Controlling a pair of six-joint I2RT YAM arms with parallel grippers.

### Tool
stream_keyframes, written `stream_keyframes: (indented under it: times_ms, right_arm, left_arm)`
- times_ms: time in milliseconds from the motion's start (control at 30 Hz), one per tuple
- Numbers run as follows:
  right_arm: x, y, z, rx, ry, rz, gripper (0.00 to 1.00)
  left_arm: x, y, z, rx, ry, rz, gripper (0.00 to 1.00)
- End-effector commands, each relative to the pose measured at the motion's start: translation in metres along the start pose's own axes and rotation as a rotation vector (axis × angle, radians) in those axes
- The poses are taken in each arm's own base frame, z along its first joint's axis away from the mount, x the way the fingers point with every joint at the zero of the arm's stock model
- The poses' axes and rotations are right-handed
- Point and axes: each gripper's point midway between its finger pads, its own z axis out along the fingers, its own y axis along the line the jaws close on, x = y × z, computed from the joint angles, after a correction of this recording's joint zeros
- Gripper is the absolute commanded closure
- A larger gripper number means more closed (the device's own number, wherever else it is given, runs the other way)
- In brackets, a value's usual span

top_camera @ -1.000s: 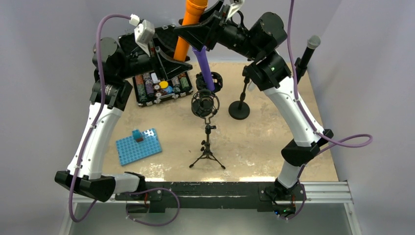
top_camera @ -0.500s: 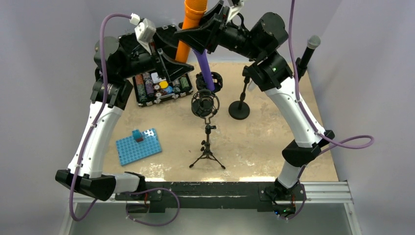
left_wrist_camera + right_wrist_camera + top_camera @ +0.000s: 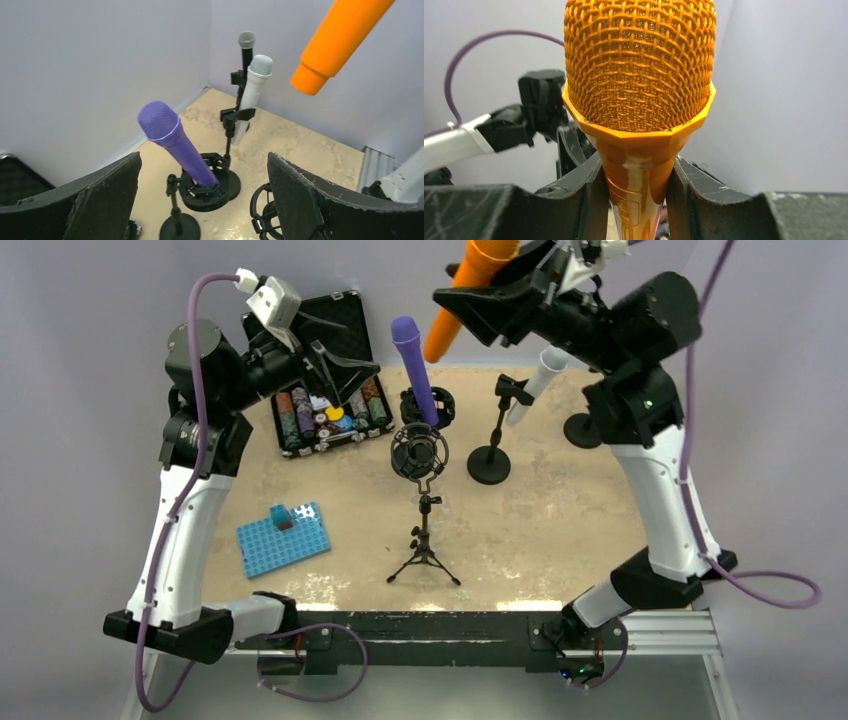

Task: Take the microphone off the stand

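White shells, black joints, twice over.
Bolted to a black base rail (image 3: 430, 628); clad in white along left arm (image 3: 185, 530) and right arm (image 3: 660, 490) above it, strung with purple cable (image 3: 499, 33), capped by a white box (image 3: 272, 302) at far left, tipped with rough black fingers (image 3: 300, 200).

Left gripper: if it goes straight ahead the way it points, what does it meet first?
Probably the purple microphone, its head left of centre ahead of the open left gripper; depth is unclear.

The sandy speckled table (image 3: 560, 530) bears an open black case (image 3: 325, 390) at its far-left corner, a blue plastic grid board (image 3: 283, 538) near the left edge and a black tripod stand (image 3: 424, 550) centrally.
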Motion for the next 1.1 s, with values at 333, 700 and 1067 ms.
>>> stream_keyframes:
  times_ms: [333, 700, 1067]
  right_arm:
    - [-0.005, -0.01, -0.142, 0.364, 0.219, -0.37, 1.0]
    - [0.046, -0.063, -0.28, 0.887, 0.438, -0.387, 1.0]
    - [0.211, -0.045, -0.401, 0.985, 0.851, -0.146, 1.0]
  left_arm:
    - [-0.009, 0.029, -0.029, -0.276, -0.029, 0.033, 0.02]
    - [-0.003, 0.02, -0.032, -0.243, -0.018, 0.02, 0.03]
    - [0.019, 0.02, -0.04, -0.269, 0.025, -0.011, 0.03]
